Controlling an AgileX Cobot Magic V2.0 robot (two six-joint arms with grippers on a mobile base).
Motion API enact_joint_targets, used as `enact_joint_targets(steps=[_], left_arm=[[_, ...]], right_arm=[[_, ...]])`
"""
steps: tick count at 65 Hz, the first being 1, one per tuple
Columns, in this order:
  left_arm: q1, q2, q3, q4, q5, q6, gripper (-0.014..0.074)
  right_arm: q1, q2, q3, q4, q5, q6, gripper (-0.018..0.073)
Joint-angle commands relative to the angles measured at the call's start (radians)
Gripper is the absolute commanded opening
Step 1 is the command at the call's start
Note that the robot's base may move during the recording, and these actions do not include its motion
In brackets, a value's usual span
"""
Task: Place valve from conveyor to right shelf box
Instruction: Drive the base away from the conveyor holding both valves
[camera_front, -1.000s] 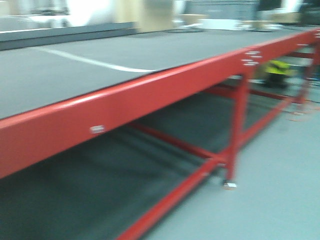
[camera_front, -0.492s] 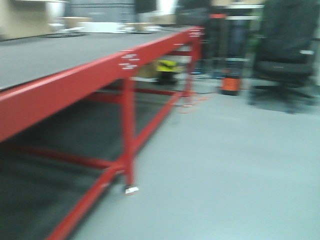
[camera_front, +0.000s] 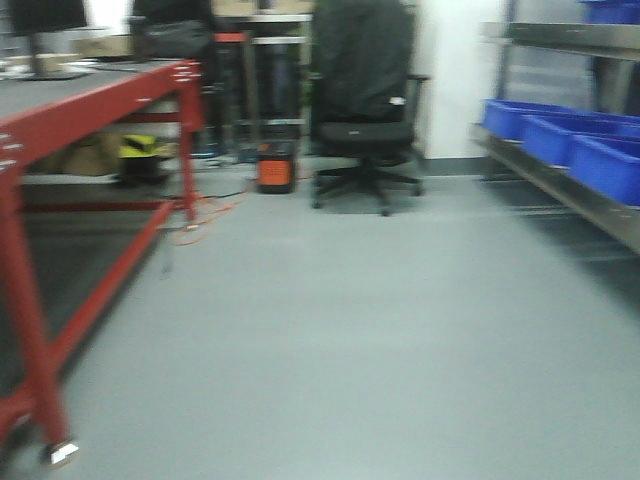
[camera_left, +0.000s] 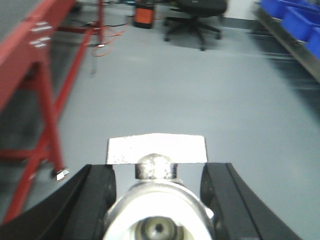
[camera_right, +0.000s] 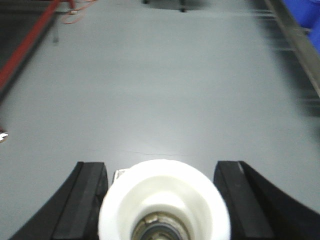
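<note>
Front view has swung right since the earlier frames: conveyor (camera_front: 100, 100) now sits only at the left edge, and the shelf (camera_front: 560, 190) with blue boxes (camera_front: 555, 135) has come in on the right. Metal valve (camera_left: 157, 205) is off the belt, clamped in the left claw (camera_left: 159, 172). Its flat silver handle (camera_left: 157, 149) sticks out ahead, and black fingers (camera_left: 97, 200) press both sides. Right claw (camera_right: 161, 170) is closed on a white valve (camera_right: 164, 197), round collar facing the camera, metal core in the middle. Both claws hang over bare grey floor (camera_front: 330, 330). Red conveyor frame also shows at left in the left wrist view. Office chair (camera_front: 365, 110) stands at the back, orange unit (camera_front: 275, 165) just beside it. Front view is blurred. Shelf boxes are well apart from both valves.
</note>
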Motion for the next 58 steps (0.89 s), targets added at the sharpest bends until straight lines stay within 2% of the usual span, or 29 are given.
enact_joint_targets(steps=[1, 58], left_arm=[[0.003, -0.006, -0.006, -0.008, -0.052, 0.0, -0.0111], [0.003, -0.006, -0.006, -0.008, -0.052, 0.0, -0.0111]], right_arm=[[-0.006, -0.009, -0.007, -0.009, -0.065, -0.003, -0.0162], [-0.006, -0.009, -0.007, -0.009, -0.065, -0.003, -0.0162]])
